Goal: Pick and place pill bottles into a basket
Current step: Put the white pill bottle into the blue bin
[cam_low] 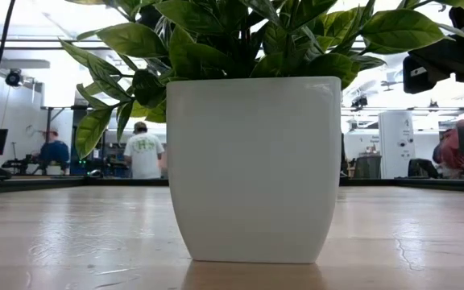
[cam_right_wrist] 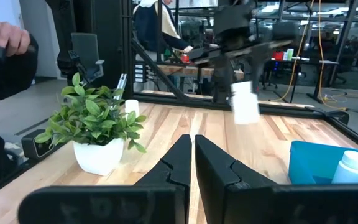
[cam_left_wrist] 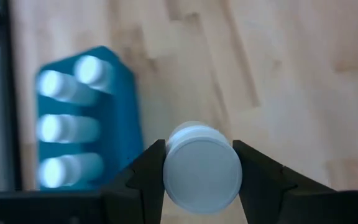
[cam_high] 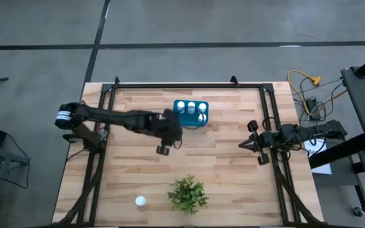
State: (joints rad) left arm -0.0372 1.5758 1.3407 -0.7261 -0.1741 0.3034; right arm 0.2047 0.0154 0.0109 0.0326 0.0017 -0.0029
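Left wrist view: the left gripper (cam_left_wrist: 202, 177) pinches a white pill bottle (cam_left_wrist: 202, 172) between its two dark fingers, cap end toward the camera, with bare wood below.

Carried bottle (cam_right_wrist: 244, 102) from across the table: in the right wrist view it hangs from the left arm, clear of the tabletop.

Basket: the teal basket (cam_high: 189, 120) sits just beside the left gripper (cam_high: 163, 149) in the high view, toward the far edge of the table; at least four white bottles (cam_left_wrist: 67, 129) already stand in it.

Doing this step well: I'd judge the carry is underway and the drop is next. Bring the bottle over the free part of the basket, well above the caps, and spread the fingers only once it is fully inside the rim, so it does not knock its neighbours or catch the wall.

Loose bottle: one more (cam_high: 140, 201) stands near the table's front edge, beside the plant (cam_high: 187, 194), well apart from the basket.

Right gripper: parked at the table's right side (cam_high: 251, 144), fingers pressed together, holding nothing.

Low view: the plant's white pot (cam_low: 254, 165) fills it; people stand in the room behind.

Writing: none I can read on bottles, basket or pot.
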